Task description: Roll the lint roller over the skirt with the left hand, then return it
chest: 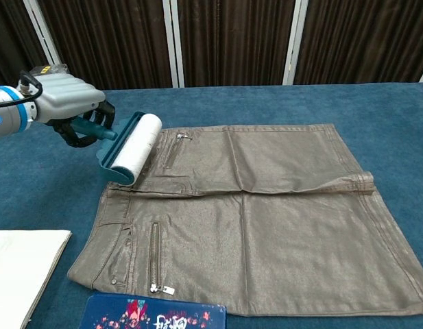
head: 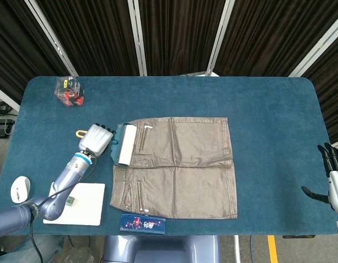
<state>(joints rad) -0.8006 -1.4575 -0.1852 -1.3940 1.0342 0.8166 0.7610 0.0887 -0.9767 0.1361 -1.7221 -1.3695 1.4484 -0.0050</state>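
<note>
A brown-grey skirt (head: 177, 165) (chest: 252, 212) lies flat in the middle of the blue table, waistband to the left. My left hand (head: 96, 139) (chest: 68, 103) grips the teal handle of the lint roller (head: 125, 144) (chest: 131, 149). The roller's white drum hangs over the skirt's left waistband edge; I cannot tell whether it touches the cloth. My right hand (head: 333, 175) is at the table's right edge with its fingers apart, holding nothing.
A clear box with red contents (head: 70, 90) (chest: 50, 75) sits at the back left. A white pad (head: 78, 204) (chest: 19, 264), a white mouse (head: 19, 189) and a blue patterned case (head: 142, 224) (chest: 156, 314) lie near the front edge.
</note>
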